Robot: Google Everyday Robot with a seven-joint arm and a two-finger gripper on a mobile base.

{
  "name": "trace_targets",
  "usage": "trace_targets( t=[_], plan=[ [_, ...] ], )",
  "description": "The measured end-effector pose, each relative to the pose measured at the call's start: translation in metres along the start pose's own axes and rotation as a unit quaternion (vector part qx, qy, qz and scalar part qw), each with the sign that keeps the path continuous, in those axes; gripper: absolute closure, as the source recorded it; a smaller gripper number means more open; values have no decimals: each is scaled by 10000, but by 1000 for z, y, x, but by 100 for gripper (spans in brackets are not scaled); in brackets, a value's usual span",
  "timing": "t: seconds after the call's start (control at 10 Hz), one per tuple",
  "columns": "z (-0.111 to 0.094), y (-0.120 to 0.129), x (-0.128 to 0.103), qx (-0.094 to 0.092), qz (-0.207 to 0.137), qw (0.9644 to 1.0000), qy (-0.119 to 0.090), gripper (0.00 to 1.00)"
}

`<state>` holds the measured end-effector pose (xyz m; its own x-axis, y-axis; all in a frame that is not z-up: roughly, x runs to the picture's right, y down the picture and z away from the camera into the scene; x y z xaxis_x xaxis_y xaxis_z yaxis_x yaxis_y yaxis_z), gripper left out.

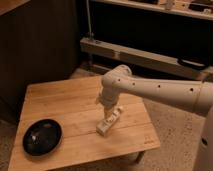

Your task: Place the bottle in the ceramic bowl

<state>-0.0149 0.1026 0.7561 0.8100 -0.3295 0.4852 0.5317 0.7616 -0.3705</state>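
Bottle (pixel 106 125) lying on side, middle-right of wooden table (pixel 60 102), angled with one end toward front edge. Gripper (pixel 110 110) above and just left of it, fingers spread, nothing pinched yet far as I can see. Not yet lined up to straddle it for grab. Arm (pixel 155 89) reaching in from right. Black bowl (pixel 56 131) well apart at front-left corner, so carry goes leftward. Flat-lying bottle means low grab, fingers might scrape wood.
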Motion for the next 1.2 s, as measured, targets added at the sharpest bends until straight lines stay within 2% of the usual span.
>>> trace_targets(
  t=[0.1, 0.2, 0.3, 0.4, 0.7, 0.9, 1.2],
  plan=[
    [3, 5, 4, -97, -297, 9995, 59, 35],
    [10, 12, 8, -214, -676, 9974, 104, 35],
    [17, 22, 14, -355, -1060, 9936, 137, 35],
    [21, 39, 29, -581, -1367, 9887, 187, 35],
    [31, 75, 56, -847, -1607, 9833, 98, 35],
    [45, 89, 65, -823, -1691, 9822, -39, 35],
    [60, 89, 64, -772, -1767, 9812, -127, 35]
  ],
)
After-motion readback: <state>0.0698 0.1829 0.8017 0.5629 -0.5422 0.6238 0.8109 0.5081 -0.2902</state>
